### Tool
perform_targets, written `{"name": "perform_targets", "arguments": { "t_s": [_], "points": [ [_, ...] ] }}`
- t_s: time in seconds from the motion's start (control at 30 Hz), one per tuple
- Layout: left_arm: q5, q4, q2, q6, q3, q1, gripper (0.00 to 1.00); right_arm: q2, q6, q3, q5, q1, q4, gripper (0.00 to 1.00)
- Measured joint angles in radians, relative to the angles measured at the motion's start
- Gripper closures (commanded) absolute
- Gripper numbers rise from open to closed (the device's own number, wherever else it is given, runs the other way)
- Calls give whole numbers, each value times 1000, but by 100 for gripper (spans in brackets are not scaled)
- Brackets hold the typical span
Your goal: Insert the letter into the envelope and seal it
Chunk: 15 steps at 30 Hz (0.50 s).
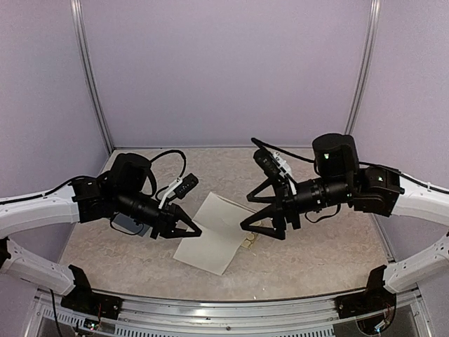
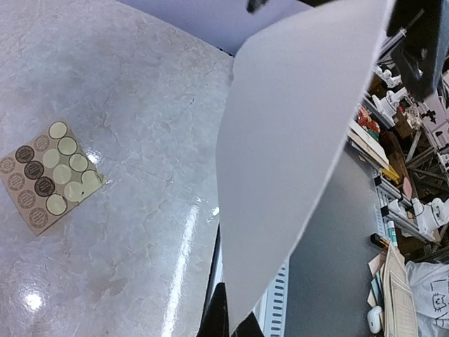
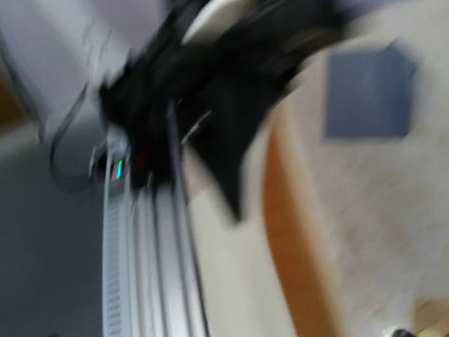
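The letter (image 1: 210, 235) is held up off the table with its plain white back showing. My left gripper (image 1: 196, 231) is shut on its left edge. In the left wrist view the sheet (image 2: 295, 154) rises from between my fingertips (image 2: 223, 316). My right gripper (image 1: 245, 226) is at the letter's right edge; the top view shows its jaws wide open. The right wrist view is blurred and does not show its fingers. The blue-grey envelope (image 1: 126, 223) lies flat, mostly hidden under my left arm. It also shows in the right wrist view (image 3: 368, 95).
A tan sheet of round stickers (image 2: 49, 175) lies on the marbled table (image 1: 316, 260), peeking from under the letter in the top view (image 1: 250, 241). The metal front rail (image 1: 224, 309) runs along the near edge. Purple walls enclose the table.
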Motion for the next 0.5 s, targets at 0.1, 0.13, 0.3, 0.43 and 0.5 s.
{"name": "perform_targets", "arguments": {
  "t_s": [0.1, 0.13, 0.3, 0.43, 0.5],
  "points": [
    [-45, -27, -10, 48, 24, -35, 100, -67, 45, -42, -36, -89, 80, 0],
    [-56, -38, -12, 59, 31, -46, 100, -82, 69, -55, -43, -119, 108, 0],
    [-94, -79, -13, 97, 45, -92, 100, -76, 155, -69, -44, -218, 158, 1],
    [-102, -103, -12, 108, 69, -118, 100, -2, 178, -63, -56, -248, 161, 3],
    [-105, -115, -10, 111, 85, -129, 100, 58, 179, -53, -92, -247, 161, 3]
  ]
}}
